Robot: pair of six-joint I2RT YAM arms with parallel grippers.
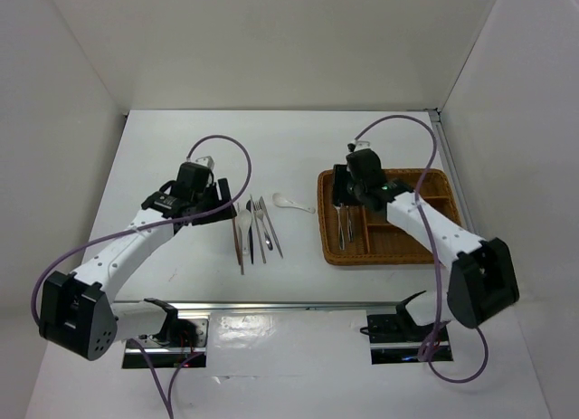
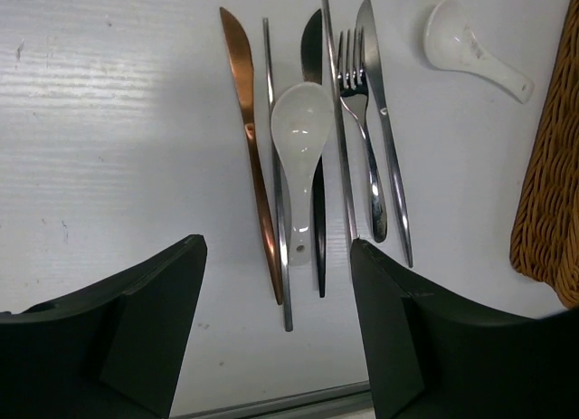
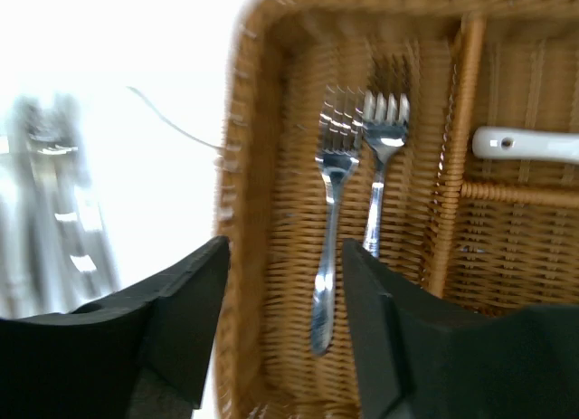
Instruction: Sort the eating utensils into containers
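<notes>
You have your left gripper (image 2: 276,249) wide open over the row of utensils (image 2: 303,134) on the table (image 2: 109,147), and your right gripper (image 3: 285,247) open and empty above two forks (image 3: 328,224) lying in the long compartment (image 3: 289,166) of the tray (image 3: 237,138).

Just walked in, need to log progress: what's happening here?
Two arms are sorting cutlery into a wicker tray. The right fingers hang open and empty over the tray's long compartment, where two forks lie. The left fingers hover open over the row on the table: knives, a fork, a white soup spoon. Another white spoon lies apart.
</notes>
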